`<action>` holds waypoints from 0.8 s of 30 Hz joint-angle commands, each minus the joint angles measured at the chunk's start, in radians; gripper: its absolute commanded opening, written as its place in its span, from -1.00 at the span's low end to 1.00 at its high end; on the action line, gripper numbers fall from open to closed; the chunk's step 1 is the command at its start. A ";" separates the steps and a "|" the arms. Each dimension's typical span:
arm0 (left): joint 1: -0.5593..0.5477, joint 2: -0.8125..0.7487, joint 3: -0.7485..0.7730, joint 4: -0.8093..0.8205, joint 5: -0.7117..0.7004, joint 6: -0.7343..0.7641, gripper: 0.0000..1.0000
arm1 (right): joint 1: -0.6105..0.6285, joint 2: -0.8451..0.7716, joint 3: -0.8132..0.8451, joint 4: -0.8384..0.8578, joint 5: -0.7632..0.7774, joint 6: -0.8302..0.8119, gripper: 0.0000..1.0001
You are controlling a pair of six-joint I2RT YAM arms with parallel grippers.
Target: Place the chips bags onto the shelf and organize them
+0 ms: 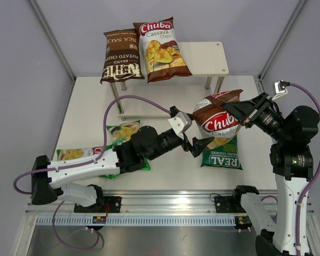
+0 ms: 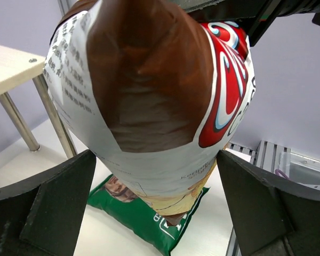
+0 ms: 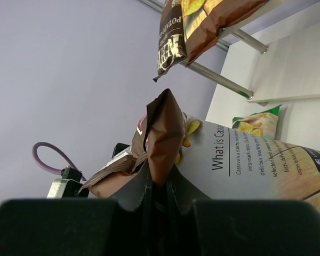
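The shelf (image 1: 202,58) stands at the back, with a dark brown Kettle bag (image 1: 120,56) and a white-brown Chuba Cassava bag (image 1: 161,49) lying on its top board. My right gripper (image 1: 236,110) is shut on the brown top seam (image 3: 162,133) of a second Chuba Cassava bag (image 1: 218,122) and holds it in the air. My left gripper (image 1: 198,143) is open, its fingers (image 2: 42,208) flanking that bag's lower end (image 2: 149,106). A dark green REAL bag (image 1: 222,154) lies on the table underneath. Two light green Chuba bags (image 1: 122,130) (image 1: 77,154) lie on the left, partly under my left arm.
The right half of the shelf's top board is bare. A metal shelf leg (image 2: 53,114) stands close on the left in the left wrist view. Purple walls enclose the table. A metal rail (image 1: 165,216) runs along the near edge.
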 commanded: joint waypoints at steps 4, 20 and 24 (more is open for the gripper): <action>-0.012 -0.012 0.002 0.184 0.113 0.053 0.97 | 0.036 -0.011 0.006 0.116 -0.116 0.076 -1.00; -0.035 -0.112 -0.085 0.221 0.114 -0.043 -0.66 | 0.042 -0.025 0.026 0.068 -0.060 -0.059 0.13; -0.035 -0.146 -0.125 0.272 0.125 -0.119 -0.87 | 0.042 -0.031 -0.005 0.133 -0.067 -0.034 0.36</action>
